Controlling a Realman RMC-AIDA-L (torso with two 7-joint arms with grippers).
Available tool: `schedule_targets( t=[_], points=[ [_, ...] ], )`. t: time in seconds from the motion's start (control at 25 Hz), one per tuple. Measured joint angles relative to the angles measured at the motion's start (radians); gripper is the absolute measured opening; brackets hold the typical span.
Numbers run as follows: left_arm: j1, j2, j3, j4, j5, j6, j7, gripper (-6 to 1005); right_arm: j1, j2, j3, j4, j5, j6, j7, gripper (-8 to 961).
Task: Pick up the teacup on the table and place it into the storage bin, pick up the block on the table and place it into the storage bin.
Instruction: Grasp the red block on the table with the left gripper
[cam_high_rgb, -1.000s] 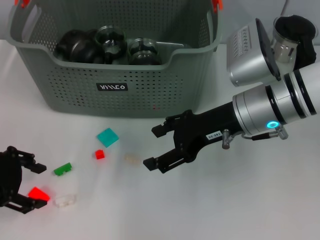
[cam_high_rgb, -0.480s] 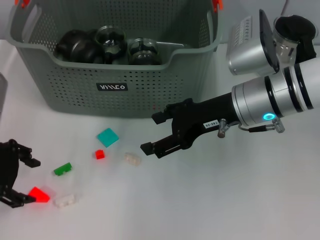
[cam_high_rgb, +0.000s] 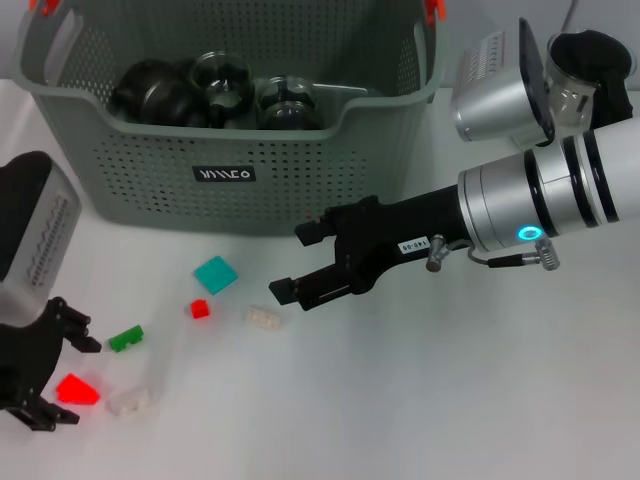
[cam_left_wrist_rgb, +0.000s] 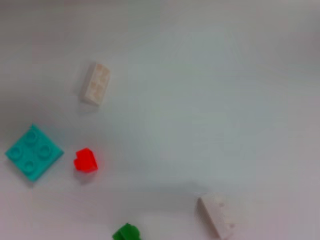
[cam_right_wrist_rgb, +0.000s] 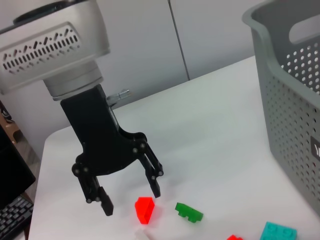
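Head view: the storage bin (cam_high_rgb: 230, 150) stands at the far side of the white table (cam_high_rgb: 450, 400). Dark and clear glass vessels (cam_high_rgb: 215, 90) lie inside it; which of them is a teacup cannot be told. In front of the bin, loose blocks lie on the table: a teal block (cam_high_rgb: 215, 274), a small red block (cam_high_rgb: 200, 309), a pale block (cam_high_rgb: 263, 317), a green block (cam_high_rgb: 125, 339), a red wedge block (cam_high_rgb: 77, 388) and a white block (cam_high_rgb: 131, 400). The right gripper (cam_high_rgb: 296, 262) reaches in from the right, fingers spread apart and holding nothing, its tips just beside the pale block and above the table. The left gripper (cam_high_rgb: 62, 370) is at the near left edge, fingers spread wide, empty, with the red wedge block between them.

Left wrist view: the camera looks down on the table. The pale block (cam_left_wrist_rgb: 96, 83), teal block (cam_left_wrist_rgb: 34, 152), small red block (cam_left_wrist_rgb: 86, 160), white block (cam_left_wrist_rgb: 216, 216) and part of the green block (cam_left_wrist_rgb: 126, 233) are visible, all apart from one another. This arm's own fingers are not shown.

Right wrist view: the left gripper (cam_right_wrist_rgb: 131, 195) hangs over the table with fingers parted and empty. The red wedge block (cam_right_wrist_rgb: 144, 209) sits just beside the nearer fingertip. The green block (cam_right_wrist_rgb: 189, 211) lies next to it, and the bin wall (cam_right_wrist_rgb: 290, 100) rises at the side.
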Motion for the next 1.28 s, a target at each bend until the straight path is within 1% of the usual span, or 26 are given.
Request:
schedule_targets(
  t=[0.2,0.56,0.84,1.28],
  points=[
    [0.000,0.000,0.032,-0.011,0.001,-0.039,0.005,783,0.001,0.001,-0.001,0.011,0.005,0.004,0.000,946],
    [-0.005,0.005,0.050,-0.056,0.003,-0.049,0.005,780,0.007,0.003,-0.002,0.052,0.010,0.017,-0.007,946],
    [-0.003,0.008,0.050,-0.089,0.003,-0.094,0.007,772,0.003,0.003,-0.004,0.054,0.023,0.017,-0.007,947],
    [0.001,0.021,0.044,-0.093,0.004,-0.105,0.031,753,0.005,0.003,-0.005,0.075,0.044,0.028,-0.008,947]
  ],
)
